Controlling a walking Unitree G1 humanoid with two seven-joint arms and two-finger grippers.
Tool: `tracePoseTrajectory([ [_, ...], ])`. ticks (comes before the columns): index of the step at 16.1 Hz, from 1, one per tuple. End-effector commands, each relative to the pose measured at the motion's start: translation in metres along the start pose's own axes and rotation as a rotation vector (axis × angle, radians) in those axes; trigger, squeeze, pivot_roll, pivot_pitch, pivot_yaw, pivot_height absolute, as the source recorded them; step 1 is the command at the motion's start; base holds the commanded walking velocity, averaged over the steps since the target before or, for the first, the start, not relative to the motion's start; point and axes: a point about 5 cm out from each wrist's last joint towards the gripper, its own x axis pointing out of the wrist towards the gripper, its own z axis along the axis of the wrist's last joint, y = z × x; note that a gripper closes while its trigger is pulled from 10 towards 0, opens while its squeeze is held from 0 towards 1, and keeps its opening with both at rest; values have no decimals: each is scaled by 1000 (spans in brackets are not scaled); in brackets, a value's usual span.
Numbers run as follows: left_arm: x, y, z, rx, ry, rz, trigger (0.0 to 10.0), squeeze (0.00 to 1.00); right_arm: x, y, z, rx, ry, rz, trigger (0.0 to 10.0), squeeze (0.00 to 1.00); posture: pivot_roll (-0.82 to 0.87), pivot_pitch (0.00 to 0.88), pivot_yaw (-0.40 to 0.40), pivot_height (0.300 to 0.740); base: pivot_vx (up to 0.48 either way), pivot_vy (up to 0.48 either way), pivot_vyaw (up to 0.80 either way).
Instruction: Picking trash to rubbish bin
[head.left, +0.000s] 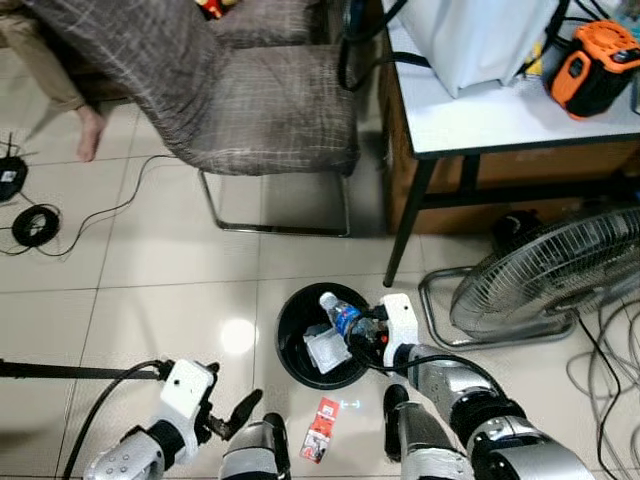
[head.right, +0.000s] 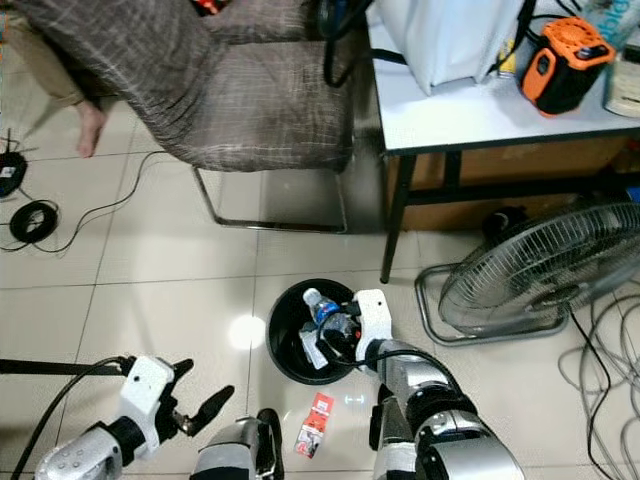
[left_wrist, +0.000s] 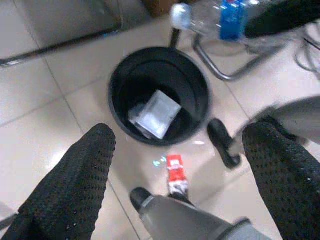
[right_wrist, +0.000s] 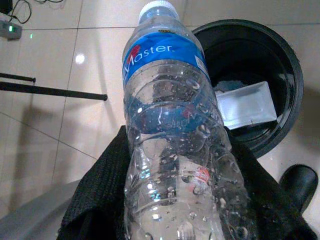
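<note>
R pincer (head.left: 362, 335) is clenched on the water bottle (head.left: 338, 313), holding it right over the black rubbish bin (head.left: 290, 345) on the floor. Key relation: bottle's long axis runs approx from the pincer toward 10 o'clock in the head views, cap end out over the bin's mouth, base end gripped near the bin's 3 o'clock rim. So the bin opening lies directly under and just ahead of the bottle; judged, a release here drops it in, tho the long bottle could catch the rim if its base end sits too far toward 3 o'clock. Bin already holds 1 crumpled white wrapper (left_wrist: 154, 114). A 2nd piece of trash, a small red packet (head.left: 321, 429), lies on the tile at the bin's 6 o'clock, just outside it, between the robot's 2 feet. L pincer (head.left: 232, 416) is released, fingers spread, hovering low at approx 7 o'clock of the bin; it's the nearer arm to the red packet, so prob. the one for that pick.
</note>
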Motion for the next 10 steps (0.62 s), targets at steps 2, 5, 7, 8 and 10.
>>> tracePoseTrajectory([
  [2, -11, -9, -11, -35, 64, -51, 10000, 1000, 1, 0, -12, 16, 34, -14, 10000, 0, 94, 317, 113, 740, 0, 0, 0],
  [5, -18, -14, -10, -48, 95, -62, 10000, 1000, 1, 0, -14, 10, 37, -26, 10000, 0, 99, 315, 114, 740, 0, 0, 0],
  [7, -18, -17, -10, -59, 101, -72, 10000, 1000, 1, -1, -14, 16, 34, -30, 10000, 0, 98, 317, 115, 740, 0, 0, 0],
  [8, -19, -20, -10, -64, 106, -85, 10000, 1000, 1, -1, -15, 30, 26, -35, 10000, 0, 98, 321, 118, 740, 0, 0, 0],
  [10, -20, -28, -5, -67, 116, -109, 10000, 1000, 3, 2, -14, 51, 10, -35, 10000, 0, 105, 327, 121, 740, 0, 0, 0],
])
